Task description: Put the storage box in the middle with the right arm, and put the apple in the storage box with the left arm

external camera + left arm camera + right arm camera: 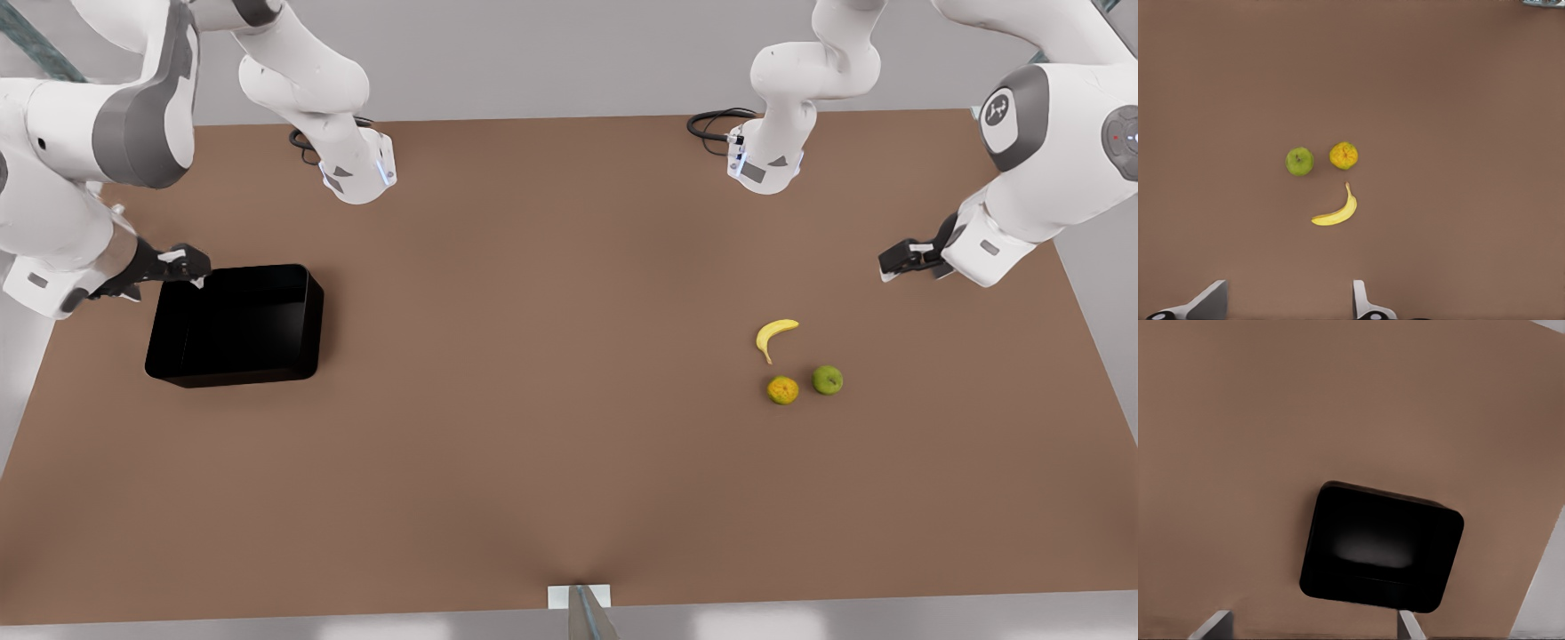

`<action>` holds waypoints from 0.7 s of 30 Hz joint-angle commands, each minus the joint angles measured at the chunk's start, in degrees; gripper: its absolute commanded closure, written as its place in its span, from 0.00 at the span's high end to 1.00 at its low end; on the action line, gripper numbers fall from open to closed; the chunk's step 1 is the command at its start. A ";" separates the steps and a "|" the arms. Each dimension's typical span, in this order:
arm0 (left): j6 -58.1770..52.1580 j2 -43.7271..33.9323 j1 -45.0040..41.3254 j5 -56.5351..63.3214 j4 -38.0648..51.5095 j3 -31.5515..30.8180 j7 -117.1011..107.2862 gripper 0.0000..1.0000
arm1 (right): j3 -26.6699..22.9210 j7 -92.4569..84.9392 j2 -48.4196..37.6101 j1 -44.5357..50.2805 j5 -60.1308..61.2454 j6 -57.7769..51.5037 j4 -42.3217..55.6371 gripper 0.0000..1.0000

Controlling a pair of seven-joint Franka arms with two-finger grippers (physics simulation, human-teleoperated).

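Box (236,324) first: it sits on the table (533,400) at the front view's left, well apart from the middle, so the first half of the task is not yet done. Its black inside looks bare in the right wrist view, where the box (1381,550) lies below the camera between two pale fingertips (1410,628) set wide apart. Right gripper (182,264) hangs at the box's far corner on the front view's left, just at the rim; whether it touches the wall I cannot tell, and nothing suggests a hold. Apple (828,380) lies on the table at the front view's right, just beside the orange fruit (782,389) and near the banana (775,336), none of them touching. Left gripper (907,258) hovers above the table beyond the fruits, well apart from the apple, and holds nothing; the left wrist view shows the apple (1299,161) some way off on bare table, with two tips (1361,300) spread wide. Judging from this, both steps remain: the right arm must take the box by its wall and bring it to the middle, and the left arm must then descend on the apple, picking it out from its two neighbours, and carry it across into the box.
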 commanded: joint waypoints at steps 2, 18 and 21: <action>-0.09 0.08 0.30 0.16 0.00 -0.09 0.09 1.00 | -0.28 0.07 1.02 -0.99 0.10 -0.04 0.74 1.00; 16.16 15.55 18.50 -43.07 -15.20 -0.35 -54.58 1.00 | -13.64 -4.22 -12.78 -4.14 -0.52 40.21 -46.28 1.00; 21.97 20.74 19.81 -54.42 -16.87 -0.53 -54.58 1.00 | -17.24 -12.32 -10.76 -4.59 -0.34 41.18 -46.11 1.00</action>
